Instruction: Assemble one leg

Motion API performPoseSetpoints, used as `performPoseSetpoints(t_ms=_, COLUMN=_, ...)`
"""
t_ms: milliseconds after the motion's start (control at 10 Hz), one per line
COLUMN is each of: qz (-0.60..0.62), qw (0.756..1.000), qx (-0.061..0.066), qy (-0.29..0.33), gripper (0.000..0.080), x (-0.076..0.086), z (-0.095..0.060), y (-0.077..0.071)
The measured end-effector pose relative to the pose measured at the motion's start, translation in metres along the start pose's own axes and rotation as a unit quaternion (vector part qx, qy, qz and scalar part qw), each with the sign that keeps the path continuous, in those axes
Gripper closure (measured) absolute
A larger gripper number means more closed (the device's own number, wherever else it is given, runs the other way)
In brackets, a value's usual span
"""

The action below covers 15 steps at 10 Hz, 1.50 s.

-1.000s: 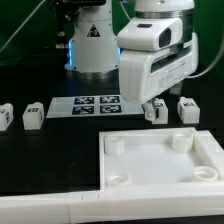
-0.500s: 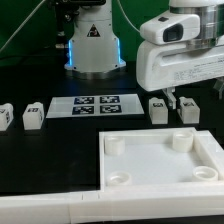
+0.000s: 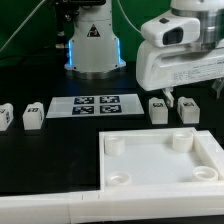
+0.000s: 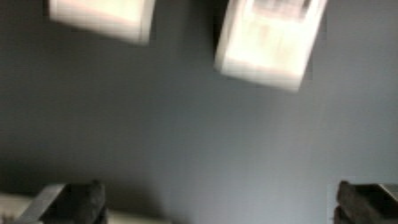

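One small white tagged leg

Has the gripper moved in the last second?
Yes. The gripper has risen and shifted toward the exterior view's right, farther from the marker board, and has barely moved over the last half second.

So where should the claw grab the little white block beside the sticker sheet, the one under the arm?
Probably from straight above, pinching the block across its two side faces. It sits flat with free table on both sides, so the open claw can drop around it.
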<state>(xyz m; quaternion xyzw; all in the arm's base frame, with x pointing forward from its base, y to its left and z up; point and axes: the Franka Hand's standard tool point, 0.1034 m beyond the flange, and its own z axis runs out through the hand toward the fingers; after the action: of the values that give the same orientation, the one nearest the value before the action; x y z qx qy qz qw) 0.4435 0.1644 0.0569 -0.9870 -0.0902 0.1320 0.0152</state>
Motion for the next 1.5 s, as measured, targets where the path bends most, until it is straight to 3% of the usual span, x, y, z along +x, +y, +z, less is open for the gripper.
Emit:
performPoseSetpoints(t_ms=100, qz=0.009, qw=1.0, qx=0.007, qy=-0.023, gripper=0.0151, x=0.004, z=0.0, y=-0.001)
performPoseSetpoints(t_ms=200, qz=0.025, qw=0.995, qx=0.018, qy=-0.1, gripper=0.0151, x=-0.01, z=0.003, y=-0.002)
performPoseSetpoints(t_ms=300, qz=0.037, qw=0.984, qx=0.034, qy=-0.172, gripper=0.0151, x=-0.01, z=0.003, y=-0.004)
performPoseSetpoints(t_ms=400, qz=0.035, qw=0.977, qx=0.038, qy=-0.209, gripper=0.0151, x=-0.005, z=0.005, y=-0.005)
performPoseSetpoints(t_ms=500, qz=0.031, qw=0.963, qx=0.039, qy=-0.264, gripper=0.0151, x=-0.01, z=0.007, y=-0.006)
performPoseSetpoints(t_ms=900, qz=0.036, qw=0.957, qx=0.039, qy=-0.286, gripper=0.0151, x=-0.008, z=0.014, y=-0.007)
performPoseSetpoints(t_ms=1300, qz=0.079, qw=0.946, qx=0.026, qy=-0.314, gripper=0.0151, x=-0.021, z=0.037, y=-0.016)
performPoseSetpoints(t_ms=1500, qz=0.087, qw=0.94, qx=0.027, qy=-0.329, gripper=0.0151, x=-0.026, z=0.049, y=-0.017)
